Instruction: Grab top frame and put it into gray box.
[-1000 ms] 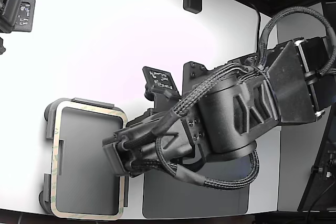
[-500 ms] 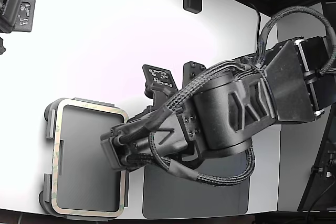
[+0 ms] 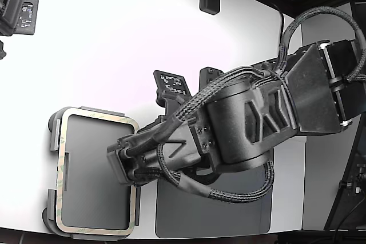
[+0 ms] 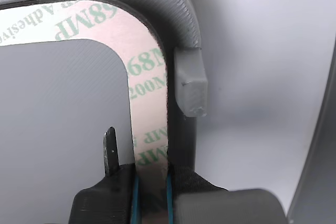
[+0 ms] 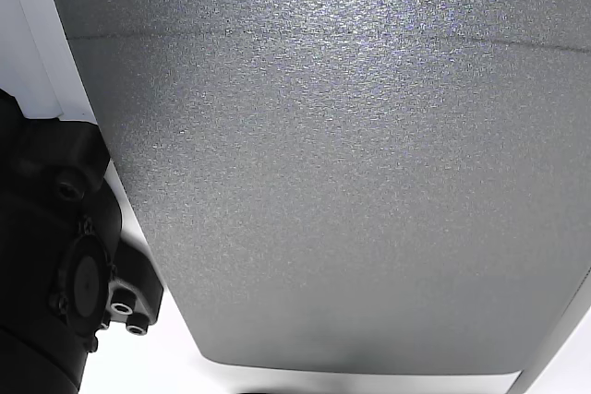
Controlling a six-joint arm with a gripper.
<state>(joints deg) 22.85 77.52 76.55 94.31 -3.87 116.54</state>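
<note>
- Closest, in the wrist view: gripper (image 4: 152,190) pinching the long side of the top frame (image 4: 149,103), one blue-edged jaw on each edge of the strip.
- Just beyond: frame lying over the gray box (image 4: 178,19), rounded corner following the box's rim, one raised tab (image 4: 190,87) beside the strip.
- Compared with a second ago: frame shifted slightly toward the exterior view's top, wrist crept toward that view's left, frame now squarer over the box; apparently fine alignment before letting go.
- Farther off, exterior view: gripper (image 3: 123,164) buried under arm and cables, frame (image 3: 61,170) ringing the box (image 3: 52,125), dark mat (image 3: 229,212) just beside.
- Hard to judge: whether frame is seated flat or held a little above; far end of frame cut off in the wrist view; other view filled by a gray textured surface, nothing useful.
</note>
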